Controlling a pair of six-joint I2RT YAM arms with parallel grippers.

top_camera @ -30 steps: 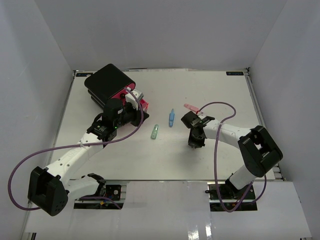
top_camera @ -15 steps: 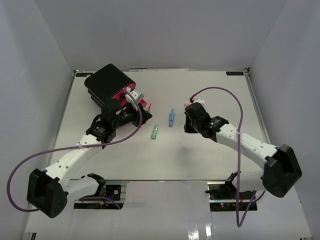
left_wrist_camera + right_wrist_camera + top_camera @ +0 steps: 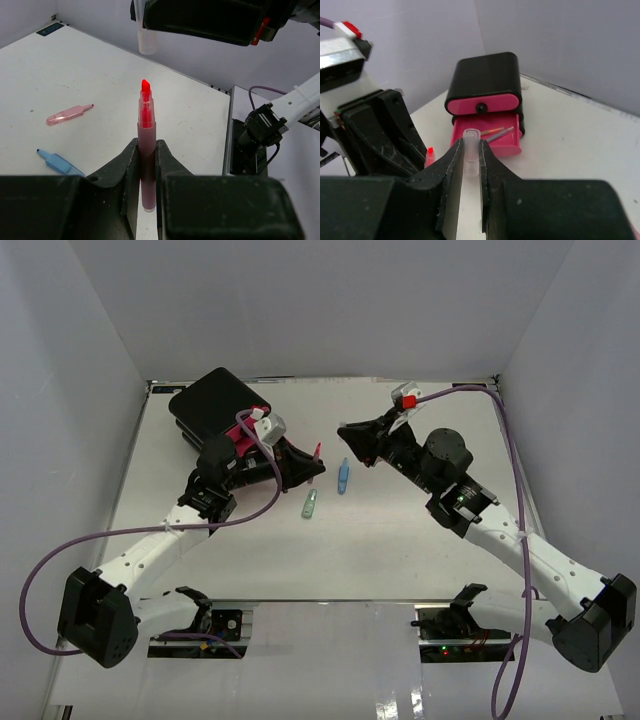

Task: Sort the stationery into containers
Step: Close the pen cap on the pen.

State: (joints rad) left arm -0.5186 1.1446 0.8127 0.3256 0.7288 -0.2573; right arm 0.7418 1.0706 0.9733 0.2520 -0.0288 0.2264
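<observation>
My left gripper is shut on an uncapped red highlighter, whose tip points toward the right gripper. My right gripper is shut on a clear cap, which hangs just beyond that tip as the clear cap. In the top view the left gripper and right gripper face each other, a small gap apart, above the table. The black drawer box stands behind, its lower pink drawer pulled out with thin pens inside. The top drawer is closed.
On the table lie a blue pen, a green piece and a pink pen. The black box stands at the far left. White walls enclose the table on three sides.
The right arm swung up from the table and leftward with the cap. The left gripper moved right, away from the drawers, carrying the red highlighter toward it.
</observation>
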